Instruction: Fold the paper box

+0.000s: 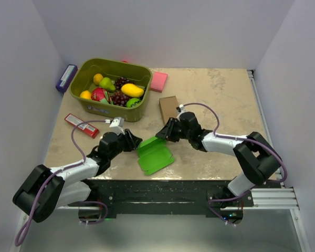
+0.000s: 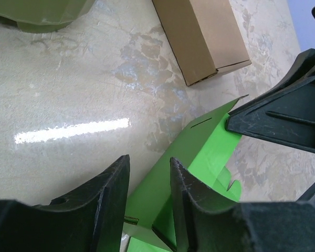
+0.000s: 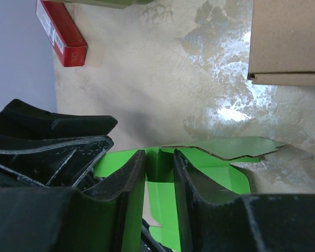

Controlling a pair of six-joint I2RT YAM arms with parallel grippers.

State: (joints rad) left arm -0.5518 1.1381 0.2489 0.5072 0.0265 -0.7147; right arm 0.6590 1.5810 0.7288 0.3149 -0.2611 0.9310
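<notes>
The paper box (image 1: 155, 156) is bright green card, partly folded, lying near the table's front edge between my two arms. My left gripper (image 1: 136, 143) is at its left upper corner. In the left wrist view its jaws (image 2: 149, 160) stand apart, with a raised green panel (image 2: 199, 152) running up between them and lying against the right finger. My right gripper (image 1: 161, 135) is at the box's top right edge. Its jaws (image 3: 159, 153) straddle an upright green wall (image 3: 220, 170) with a narrow gap. Each wrist view also shows the other arm's black fingers on the card.
A brown cardboard box (image 1: 169, 108) stands just behind the right gripper. An olive basket (image 1: 113, 63) of toy fruit sits at the back left, with a pink pad (image 1: 158, 81) beside it. A red packet (image 1: 81, 125) lies at the left, and a purple block (image 1: 66, 77) sits by the wall.
</notes>
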